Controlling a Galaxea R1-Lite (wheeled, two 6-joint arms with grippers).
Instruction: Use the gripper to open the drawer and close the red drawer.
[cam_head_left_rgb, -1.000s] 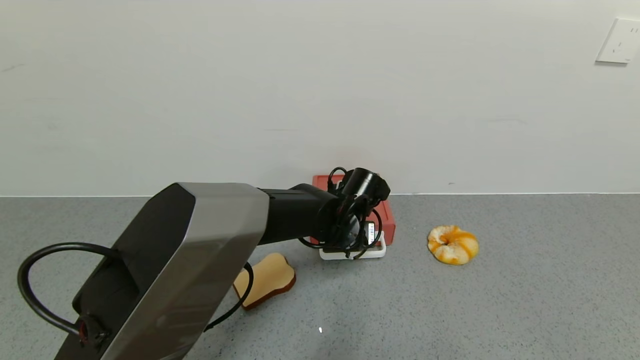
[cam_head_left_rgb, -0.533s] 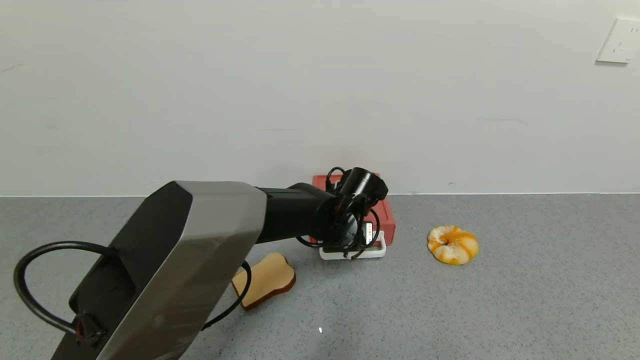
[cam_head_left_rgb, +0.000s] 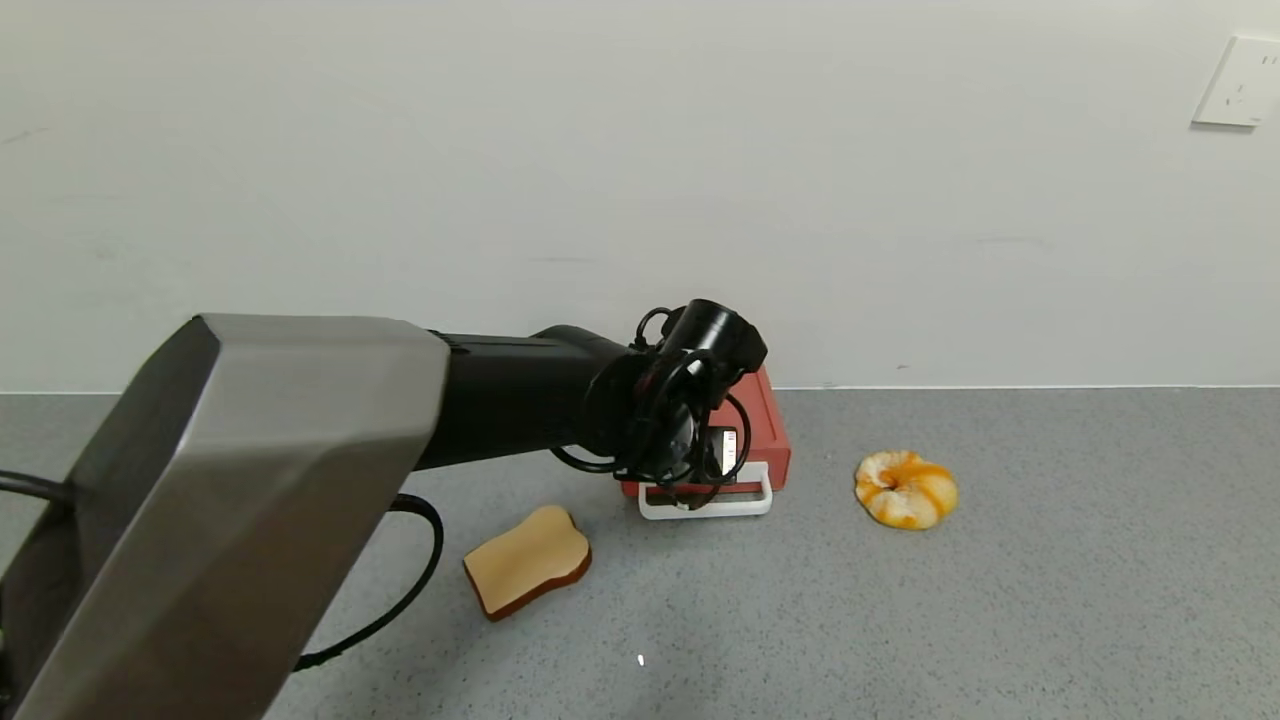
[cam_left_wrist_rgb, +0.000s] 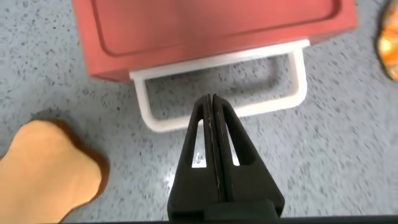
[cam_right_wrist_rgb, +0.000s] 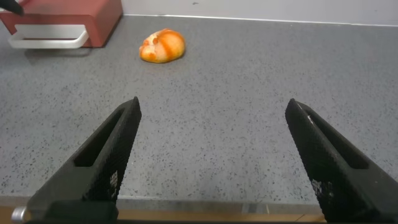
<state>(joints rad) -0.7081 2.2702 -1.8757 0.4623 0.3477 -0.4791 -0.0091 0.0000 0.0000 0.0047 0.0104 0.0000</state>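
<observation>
Left wrist view: left end effector (cam_left_wrist_rgb: 212, 102) closed, empty, above handle (cam_left_wrist_rgb: 221, 112).

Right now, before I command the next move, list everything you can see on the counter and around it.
Salmon-red rectangular plastic drawer box: one, against the wall, centre.
White rectangular loop handle: one, on the drawer's front.
Tan toy bread slice with brown crust: one, lying on the counter in front of the drawer, to its left.
Orange-and-white toy bread roll: one, right of the drawer.
White wall plate: one, upper right wall.
Grey speckled counter: one.
Left claw: black, shut, above the handle, holding nothing.
Right claw: black, open, well above counter height.
</observation>
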